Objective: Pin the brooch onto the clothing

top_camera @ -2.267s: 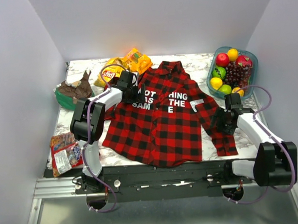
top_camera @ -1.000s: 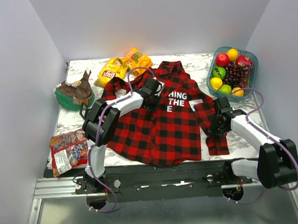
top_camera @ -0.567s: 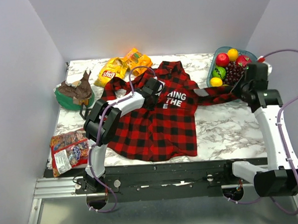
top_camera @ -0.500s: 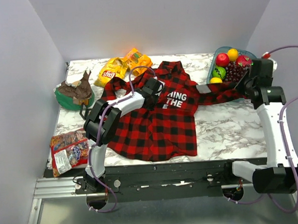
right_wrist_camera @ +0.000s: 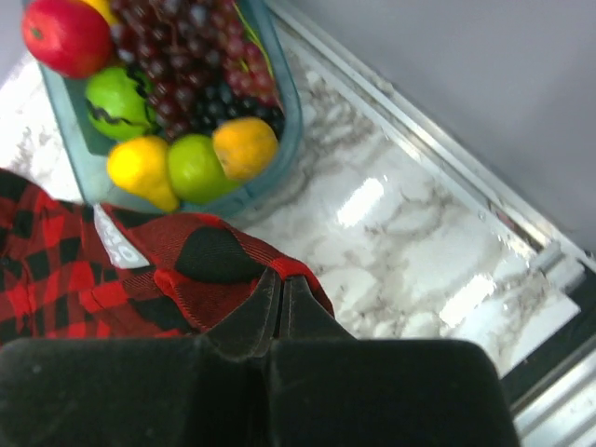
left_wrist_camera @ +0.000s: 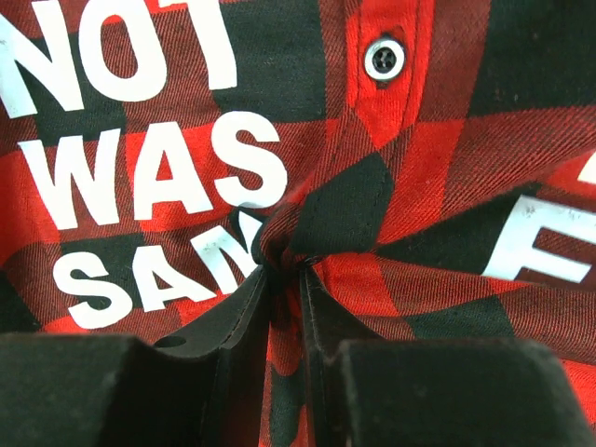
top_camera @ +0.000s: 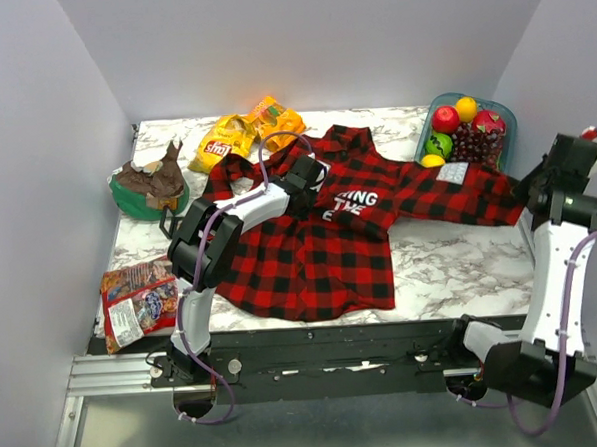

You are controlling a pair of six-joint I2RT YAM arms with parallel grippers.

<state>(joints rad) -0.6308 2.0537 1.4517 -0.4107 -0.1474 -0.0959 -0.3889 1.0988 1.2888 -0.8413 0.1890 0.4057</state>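
Our left gripper [left_wrist_camera: 284,276] is pressed together on a small bunched fold of the red and black plaid button-up shirt [left_wrist_camera: 438,168], at the chest by the placket. The bold white block letters [left_wrist_camera: 149,177] lie just left of its fingertips. A round pale-rimmed shirt button [left_wrist_camera: 384,58] sits ahead of them, slightly to the right. Our right gripper [right_wrist_camera: 279,282] pinches the cuff end of the shirt's sleeve [right_wrist_camera: 56,279], which runs off to its left, stretched out from the shirt's body. Ahead of that gripper's tips, a teal plastic tray of fruit [right_wrist_camera: 281,102] stands on the white marble tabletop [right_wrist_camera: 400,233], with the sleeve overlapping its near edge.
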